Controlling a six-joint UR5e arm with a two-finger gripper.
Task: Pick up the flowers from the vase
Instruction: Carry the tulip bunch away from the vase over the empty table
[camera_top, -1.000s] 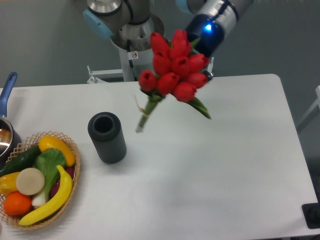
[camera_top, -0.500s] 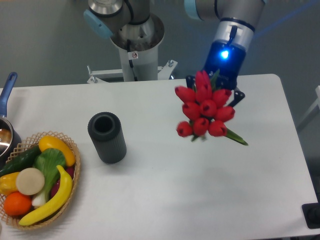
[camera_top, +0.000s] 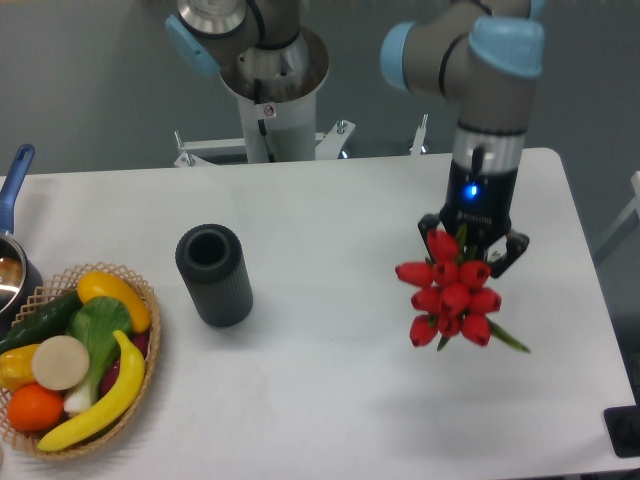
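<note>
Hanging below fingers (camera_top: 474, 250) — flowers (camera_top: 451, 295), well apart from vase (camera_top: 214, 273).

1. The bunch of red tulip flowers (camera_top: 451, 297) shows bright red buds, with a green leaf at its lower right.
2. Left of the flowers, the dark grey ribbed cylinder vase (camera_top: 214, 275) is matte with vertical ribs.
3. Further left, the tan woven wicker basket (camera_top: 143, 352) holds yellow, green, orange and cream produce.
4. Beneath the flowers, the white table (camera_top: 330, 390) is plain.
5. Above the flowers, the grey robot arm (camera_top: 487, 90) has light blue caps and a small blue light.
</note>
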